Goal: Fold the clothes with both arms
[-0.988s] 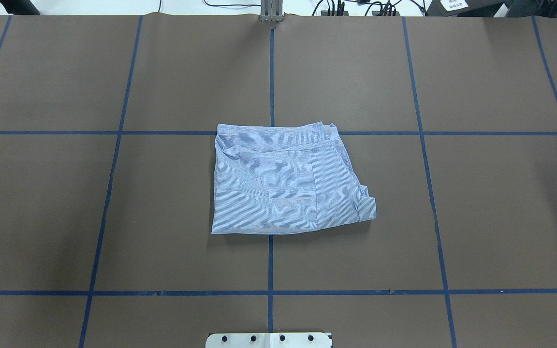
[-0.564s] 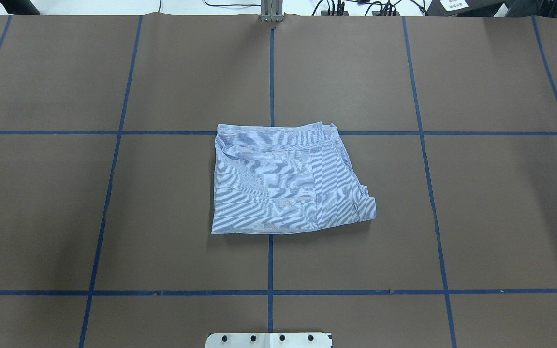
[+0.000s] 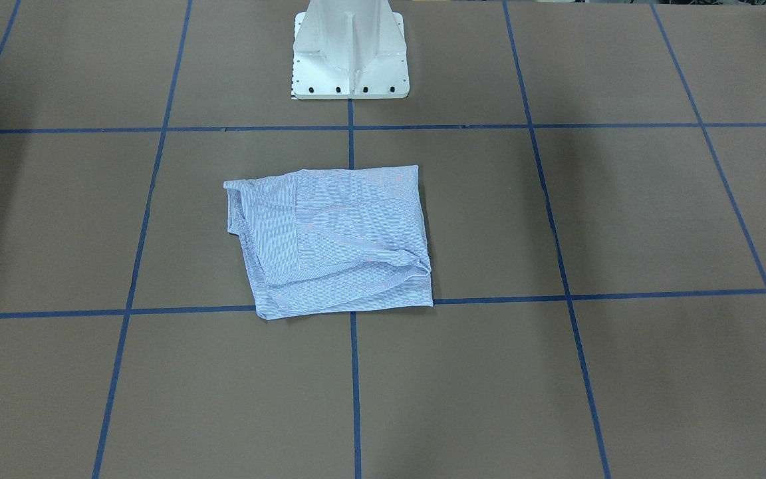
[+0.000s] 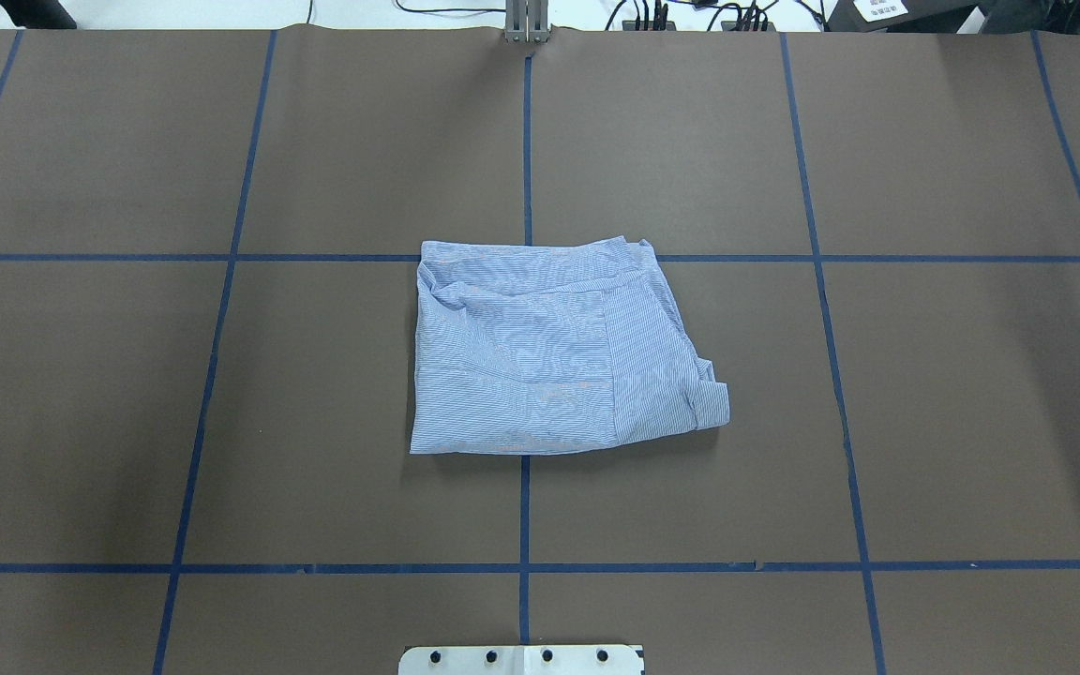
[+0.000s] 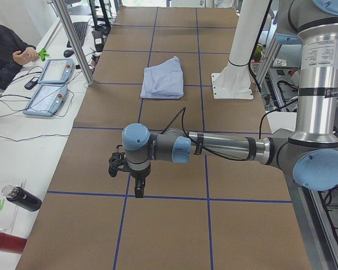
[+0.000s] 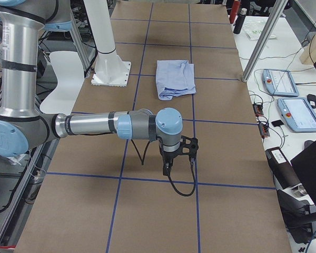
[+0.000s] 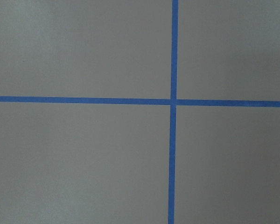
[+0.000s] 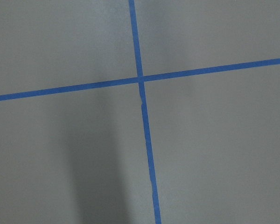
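Brown gridded table holds the folded shirt at its centre. My left gripper and right gripper hang well apart from it; spread or pressed together, I cannot tell.

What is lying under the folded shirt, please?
The shirt rests on the brown table. Blue tape lines run beneath it; their crossing is covered, as is anything else underneath.
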`<state>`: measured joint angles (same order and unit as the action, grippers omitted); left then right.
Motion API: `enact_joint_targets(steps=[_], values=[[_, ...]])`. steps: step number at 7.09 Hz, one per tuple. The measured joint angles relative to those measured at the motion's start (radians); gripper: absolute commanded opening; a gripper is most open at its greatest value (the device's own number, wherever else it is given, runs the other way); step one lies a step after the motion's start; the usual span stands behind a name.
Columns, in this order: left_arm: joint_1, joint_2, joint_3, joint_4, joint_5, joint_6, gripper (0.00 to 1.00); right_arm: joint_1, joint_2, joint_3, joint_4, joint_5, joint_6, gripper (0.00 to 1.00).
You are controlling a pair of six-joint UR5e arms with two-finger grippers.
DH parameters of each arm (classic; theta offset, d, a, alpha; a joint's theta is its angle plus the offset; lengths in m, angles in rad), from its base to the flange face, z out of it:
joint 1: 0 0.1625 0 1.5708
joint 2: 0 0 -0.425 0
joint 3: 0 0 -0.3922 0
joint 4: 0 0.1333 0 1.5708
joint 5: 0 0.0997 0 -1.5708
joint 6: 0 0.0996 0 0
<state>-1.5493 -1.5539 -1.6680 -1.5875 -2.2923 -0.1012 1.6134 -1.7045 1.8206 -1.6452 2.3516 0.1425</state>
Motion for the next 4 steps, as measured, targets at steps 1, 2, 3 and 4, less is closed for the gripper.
enact_joint_targets(steps=[1, 2, 3, 4], values=[[0.000, 0.000, 0.000, 0.000, 0.000, 0.000, 1.00, 0.000, -0.002, -0.009, 0.001, -0.001, 0.001, 1.00], [0.000, 0.000, 0.000, 0.001, 0.000, 0.000, 1.00, -0.001, -0.002, -0.019, 0.001, -0.001, 0.001, 1.00], [0.000, -0.001, -0.001, 0.001, 0.000, 0.000, 1.00, -0.001, -0.003, -0.030, 0.001, -0.001, 0.002, 1.00], [0.000, 0.000, 0.000, 0.001, 0.000, 0.000, 1.00, -0.001, -0.003, -0.034, 0.001, -0.001, 0.002, 1.00]])
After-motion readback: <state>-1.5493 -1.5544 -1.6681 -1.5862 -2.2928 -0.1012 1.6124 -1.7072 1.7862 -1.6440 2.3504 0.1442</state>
